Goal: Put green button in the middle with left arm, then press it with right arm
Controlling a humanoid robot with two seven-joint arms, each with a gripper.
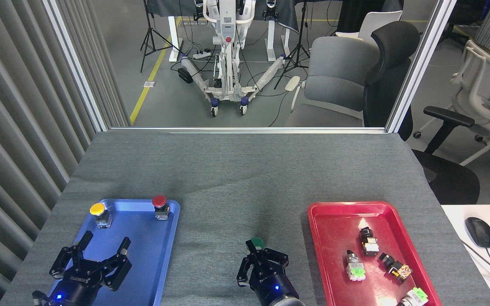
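On the bare tabletop [245, 178] between the trays, the green button [257, 243] stands upright. Our right gripper [258, 260], fingers drawn in around nothing, covers its near side: pressing step. Next, we judge, push straight down on the cap. Our left gripper [94, 260] hangs released over the blue tray [151, 272], well clear.

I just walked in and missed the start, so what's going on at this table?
A two-armed robot is working with pushbuttons. The green button stands on the bare grey tabletop between the blue tray and the red tray. The right tool sits right over it, covering part of the cap, apparently to press it; actual contact can't be confirmed. The left tool hangs open over the blue tray, holding nothing. The yellow button and red button remain there.
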